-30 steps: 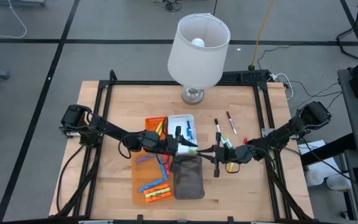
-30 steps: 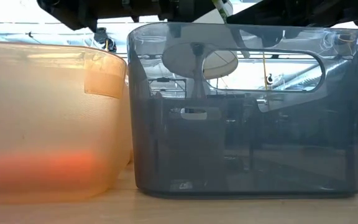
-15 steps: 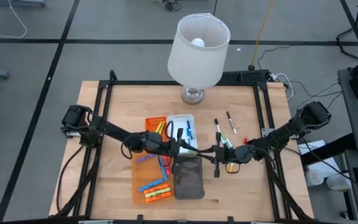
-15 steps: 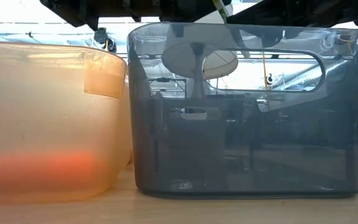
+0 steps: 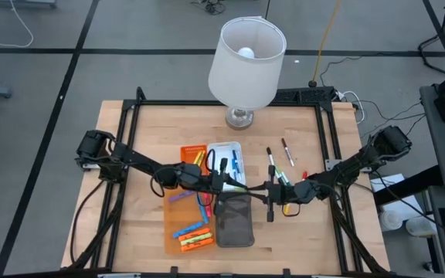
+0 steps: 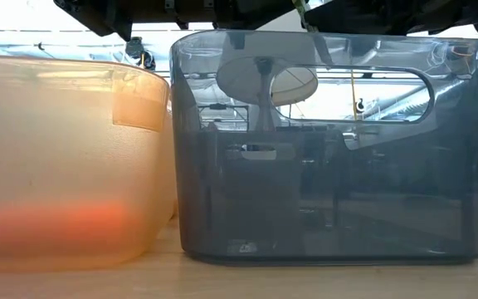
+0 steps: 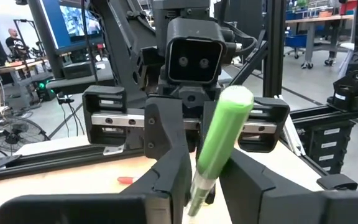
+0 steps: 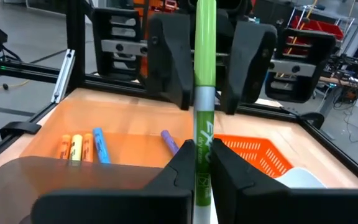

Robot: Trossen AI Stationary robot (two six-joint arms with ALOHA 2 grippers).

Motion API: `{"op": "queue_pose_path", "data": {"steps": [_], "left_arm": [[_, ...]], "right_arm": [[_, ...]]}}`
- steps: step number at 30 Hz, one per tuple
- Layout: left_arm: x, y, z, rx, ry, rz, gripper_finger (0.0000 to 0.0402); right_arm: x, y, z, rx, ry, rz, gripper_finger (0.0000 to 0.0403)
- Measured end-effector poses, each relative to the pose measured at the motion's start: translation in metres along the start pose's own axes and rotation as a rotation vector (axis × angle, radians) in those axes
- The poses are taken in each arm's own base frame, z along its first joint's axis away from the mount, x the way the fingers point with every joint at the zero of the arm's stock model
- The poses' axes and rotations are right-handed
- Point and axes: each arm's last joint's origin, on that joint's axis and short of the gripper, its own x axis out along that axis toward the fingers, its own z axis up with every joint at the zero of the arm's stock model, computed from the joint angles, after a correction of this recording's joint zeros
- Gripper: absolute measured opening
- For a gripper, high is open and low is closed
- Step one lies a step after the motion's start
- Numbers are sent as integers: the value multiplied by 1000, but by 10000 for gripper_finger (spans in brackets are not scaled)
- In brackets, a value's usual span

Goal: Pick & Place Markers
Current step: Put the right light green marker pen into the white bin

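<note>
above the middle of the wooden worktop (image 5: 300,232), over the gap between the white tray (image 5: 224,148) and the grey tray (image 5: 234,220), you have both arms meeting on one slim green plastic marker (image 5: 242,186). on the left, the left gripper (image 5: 224,184) has its jaws narrowed around one end, and the left wrist view shows the green barrel (image 7: 219,146) sitting between the dark fingers (image 7: 166,155), though you cannot tell whether they are pressing on it yet. on the right, the right gripper (image 5: 269,190) is clamped on the marker's other half, pads (image 8: 182,171) together on the printed white section.

expect the marker to be light, stiff and smooth, so it could swivel or slip in a two-finger pinch. take it across the barrel near mid-length, not at the tapering tip.

from above you see the layout: loose markers (image 5: 191,232) in the translucent orange tray (image 5: 171,239) and several more (image 5: 287,151) lying towards the worktop's right edge. only the wrist views show the actual finger contact. the table-level view gives you just the walls of the orange tray (image 6: 65,166) and the grey one (image 6: 330,149), with the arms barely visible at its top edge.
</note>
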Motion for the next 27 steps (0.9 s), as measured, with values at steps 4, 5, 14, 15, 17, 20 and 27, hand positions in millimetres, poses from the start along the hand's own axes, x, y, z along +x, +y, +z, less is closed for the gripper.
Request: {"op": "queue_pose_path", "data": {"steps": [4,5,14,15,17,20,27], "left_arm": [[0,0,0,0,0,0,93],[0,0,0,0,0,0,93],[0,0,1,19,-6,0,92],[0,0,1,25,-9,0,92],[0,-2,1,37,-13,-5,92],[0,-5,2,55,-13,-12,86],[0,-3,1,66,-16,-43,43]], "right_arm": [[0,0,0,1,-4,-1,15],[0,0,0,1,-4,0,15],[0,0,0,-1,1,0,15],[0,0,0,-2,2,0,15],[0,0,0,-2,2,0,15],[0,0,0,-2,2,3,15],[0,0,0,3,1,5,15]]}}
